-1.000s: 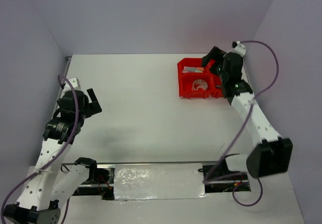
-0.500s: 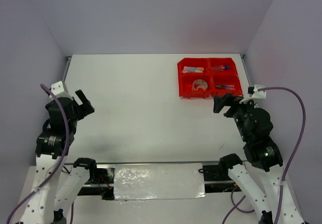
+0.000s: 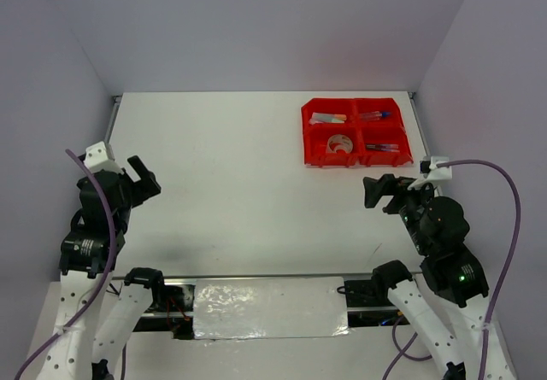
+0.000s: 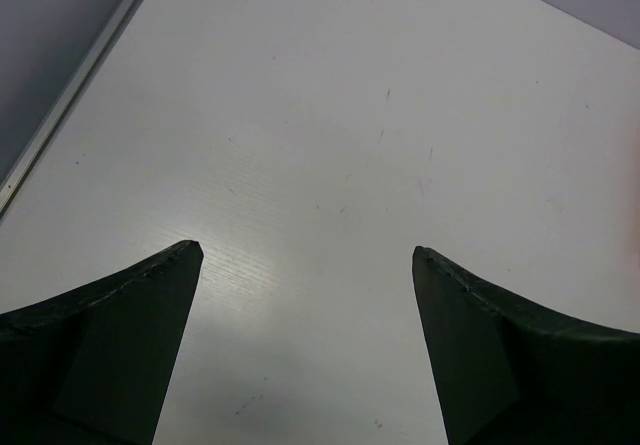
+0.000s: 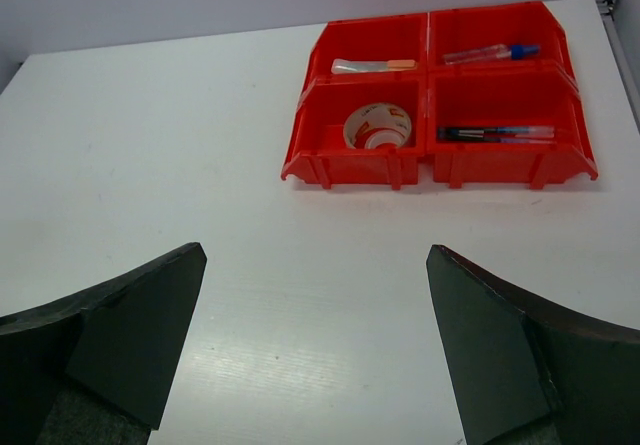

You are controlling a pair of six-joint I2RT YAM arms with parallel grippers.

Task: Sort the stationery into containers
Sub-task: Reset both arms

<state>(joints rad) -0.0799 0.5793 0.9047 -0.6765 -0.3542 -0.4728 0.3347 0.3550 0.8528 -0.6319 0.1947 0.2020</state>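
The red bins (image 3: 306, 137) stand as a two-by-two block at the far right of the table, also in the right wrist view (image 5: 350, 165). A tape roll (image 5: 378, 125) lies in the near left bin and dark pens (image 5: 495, 133) in the near right. A pale highlighter with an orange tip (image 5: 372, 65) lies in the far left bin, a blue-capped clear bottle (image 5: 492, 53) in the far right. My right gripper (image 3: 374, 190) is open and empty, well short of the bins (image 5: 315, 250). My left gripper (image 3: 144, 177) is open and empty over bare table at the left (image 4: 305, 250).
The white table (image 3: 239, 166) has a metal rail along its left edge (image 4: 70, 105) and lilac walls on three sides. A foil-covered strip (image 3: 269, 307) lies between the arm bases at the near edge.
My right arm has pulled back from over the bins to the near right, its gripper empty. My left arm has stayed nearly in place at the left.
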